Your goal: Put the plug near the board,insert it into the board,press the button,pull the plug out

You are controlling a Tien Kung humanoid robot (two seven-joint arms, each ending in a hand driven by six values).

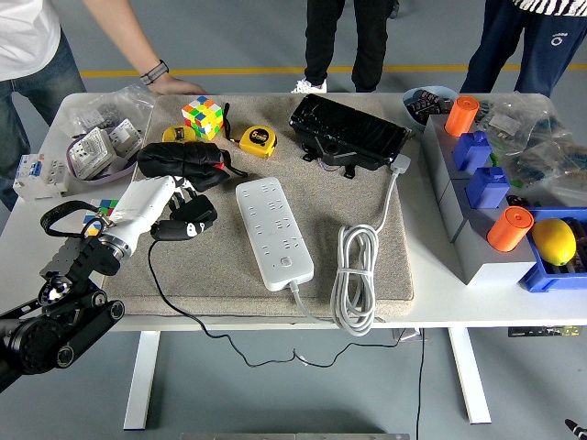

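A long white power board [271,229] lies lengthwise in the middle of the grey mat [396,266], with its button [287,261] near the front end. My left hand [186,213] hovers at the mat's left side, about a hand's width left of the board, shut on a black plug [196,221]. The plug's thin black cord [183,307] trails over the table's front edge. All sockets on the board show bare. My right hand is out of view.
A black pouch [183,160], a Rubik's cube [204,117] and a yellow tape measure [259,139] sit behind my hand. The board's white coiled cable [356,275] lies to its right, a black box [348,133] behind. Grey-blue bins [477,238] line the right. A person's hand [174,86] rests on the far-left edge.
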